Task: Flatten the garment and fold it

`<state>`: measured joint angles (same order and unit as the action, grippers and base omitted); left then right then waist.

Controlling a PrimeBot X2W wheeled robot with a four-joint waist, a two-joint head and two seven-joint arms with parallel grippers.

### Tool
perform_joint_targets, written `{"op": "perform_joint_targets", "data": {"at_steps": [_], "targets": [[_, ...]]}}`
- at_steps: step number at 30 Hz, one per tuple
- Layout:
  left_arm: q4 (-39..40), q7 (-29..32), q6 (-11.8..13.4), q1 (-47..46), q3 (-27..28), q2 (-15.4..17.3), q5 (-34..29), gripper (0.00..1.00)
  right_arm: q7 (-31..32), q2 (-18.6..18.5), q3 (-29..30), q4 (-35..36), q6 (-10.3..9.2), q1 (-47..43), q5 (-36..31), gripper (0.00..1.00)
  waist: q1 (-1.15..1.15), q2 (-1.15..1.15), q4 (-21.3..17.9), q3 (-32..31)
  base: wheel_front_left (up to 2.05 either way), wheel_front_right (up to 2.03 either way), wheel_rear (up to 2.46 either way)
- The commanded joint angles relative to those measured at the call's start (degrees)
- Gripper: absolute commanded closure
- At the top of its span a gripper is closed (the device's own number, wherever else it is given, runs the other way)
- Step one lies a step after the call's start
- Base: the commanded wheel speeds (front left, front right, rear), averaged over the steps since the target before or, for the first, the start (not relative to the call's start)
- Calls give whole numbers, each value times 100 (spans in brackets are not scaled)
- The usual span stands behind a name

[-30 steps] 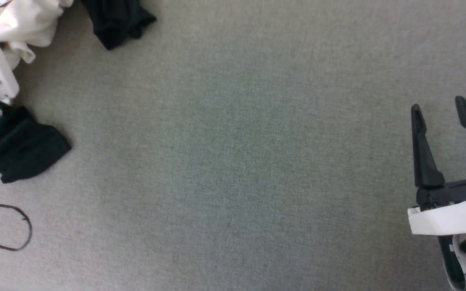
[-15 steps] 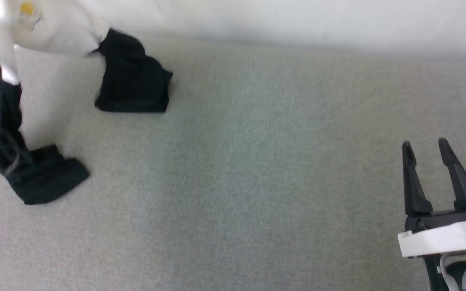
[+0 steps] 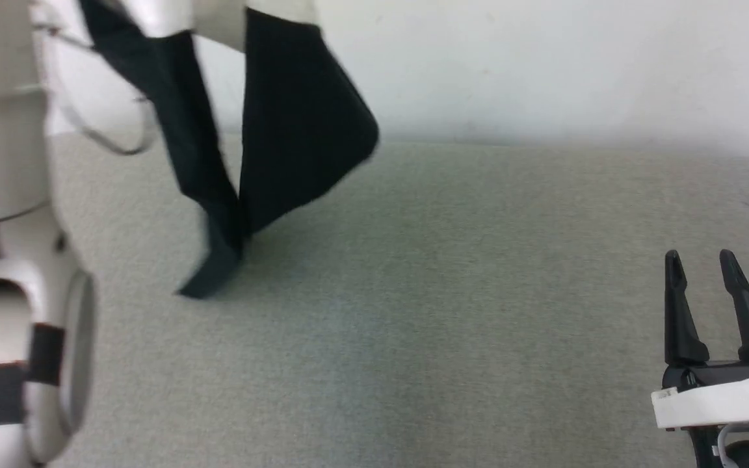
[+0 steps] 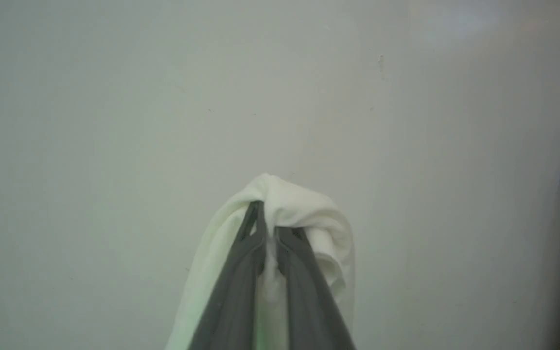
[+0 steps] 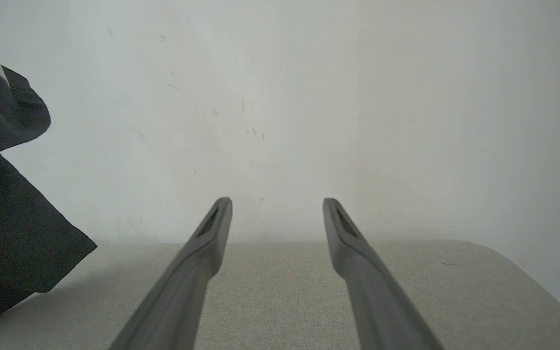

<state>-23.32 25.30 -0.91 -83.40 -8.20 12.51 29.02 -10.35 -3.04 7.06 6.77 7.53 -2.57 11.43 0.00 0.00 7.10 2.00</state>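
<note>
The garment (image 3: 290,136) hangs in the air at the upper left of the head view, its two black sleeves dangling and one cuff touching the grey surface. In the left wrist view my left gripper (image 4: 269,221) is shut on a bunch of the garment's white cloth (image 4: 304,214), held up before a pale wall. At the lower right of the head view my right gripper (image 3: 701,266) stands open and empty, far from the garment. In the right wrist view its fingers (image 5: 212,233) are spread over the surface, with a black sleeve (image 5: 8,233) at the left edge.
A grey padded surface (image 3: 446,312) lies under everything, ending at a white wall (image 3: 543,65) behind, and its far right corner (image 5: 503,262) is rounded. My pale left arm (image 3: 4,260) fills the left edge of the head view. A loose cable (image 3: 108,140) hangs by it.
The head camera has tilted up, bringing the wall into view. My left gripper has lifted the garment off the surface, so the sleeves now hang. The right gripper stays open.
</note>
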Motion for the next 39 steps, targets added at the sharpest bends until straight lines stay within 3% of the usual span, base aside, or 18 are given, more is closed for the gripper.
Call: {"op": "perform_joint_targets", "data": {"at_steps": [1,6,12,17,22,27,32,38,39], "targets": [[-5,12,11,-81,-48,-127,61,100,-46,15,15,-25,-4,-9,38,0,0,0,-128,-78,0,0,0],[-16,22,37,-106,-210,-643,306,100,-111,15,97,-81,-4,5,77,0,0,0,-354,-102,0,0,0],[44,-49,123,286,-461,-915,761,100,-130,16,273,-71,-4,5,66,0,0,0,-663,-67,0,0,0],[263,-165,168,1179,-906,-957,1177,100,-120,16,422,-36,-4,-20,54,0,0,0,-879,-40,0,0,0],[745,-499,301,2653,-1731,-961,1431,100,-81,16,556,49,-4,-48,33,0,0,0,-1019,-23,0,0,0],[1054,-951,642,4390,-2337,-962,1746,100,-15,16,537,118,-4,-52,21,0,0,0,-1125,49,0,0,0],[505,-1287,934,5643,-2843,-812,1375,100,42,16,430,162,-4,8,26,0,0,0,-1250,184,0,0,0],[-308,-1536,1124,6113,-2984,-757,1235,99,70,16,431,163,-4,56,21,0,0,0,-1292,308,0,0,0],[-363,-1628,1116,6095,-2970,-764,1223,0,69,16,452,157,-4,53,21,0,0,0,-1276,310,0,0,0]]}}
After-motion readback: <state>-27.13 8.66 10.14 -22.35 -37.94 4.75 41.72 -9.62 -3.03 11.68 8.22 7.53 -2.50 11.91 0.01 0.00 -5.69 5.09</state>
